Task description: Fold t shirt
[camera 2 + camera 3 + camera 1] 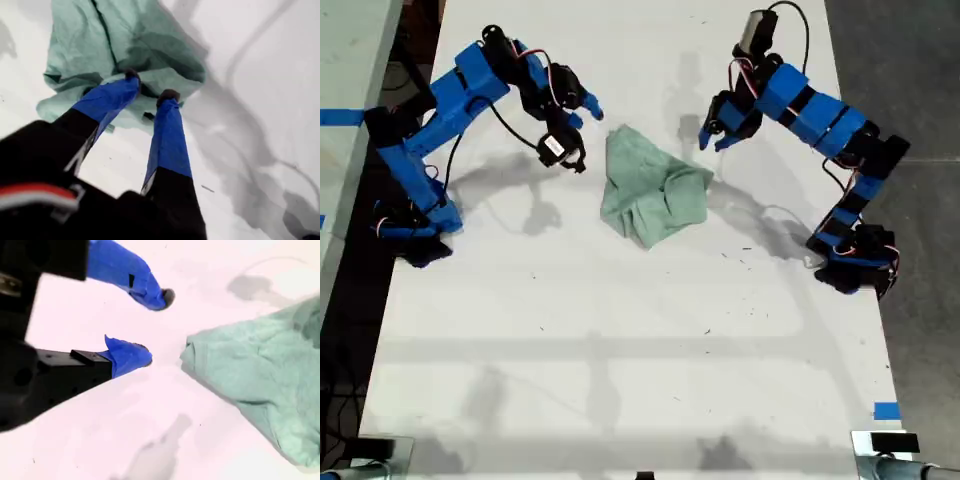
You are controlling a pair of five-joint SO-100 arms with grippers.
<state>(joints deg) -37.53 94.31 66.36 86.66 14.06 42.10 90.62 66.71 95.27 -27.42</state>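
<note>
Both grippers hang open above the white table [620, 340], and neither holds anything. My first gripper [149, 85] shows its two blue fingers [167, 135] spread apart, their dark tips over the near edge of the t shirt [125, 40]; whether the tips touch the cloth cannot be told. In the exterior view my first gripper [711, 137] is on the arm at the exterior view's right, just beside the t shirt's upper right part. My second gripper [155, 327] also has its fingers well apart, with bare table between them and a corner of the t shirt [250, 380] close by but apart from the tips. In the exterior view my second gripper [582, 108] is on the arm at the exterior view's left, near the t shirt's upper left corner.

The t shirt [650, 185] lies crumpled, partly folded over itself, on the upper middle of the table between the two arms. Its long axis runs from the upper left to the lower right of the exterior view. No print, label or writing can be read on the cloth.
</note>
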